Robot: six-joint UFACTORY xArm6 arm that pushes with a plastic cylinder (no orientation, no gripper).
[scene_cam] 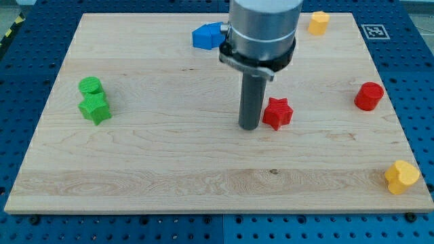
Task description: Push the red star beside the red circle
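The red star (278,112) lies right of the board's middle. The red circle (369,96) sits near the view's right edge, well apart from the star and slightly higher in the view. My tip (249,127) rests on the board just left of the red star, close to or touching its left side. The arm's grey body rises from the rod toward the view's top.
A blue block (207,35) lies at the top, partly behind the arm. A yellow block (319,22) sits at the top right, another yellow block (401,177) at the bottom right. A green circle (89,86) and green star (95,108) sit together at the left on the wooden board (169,156).
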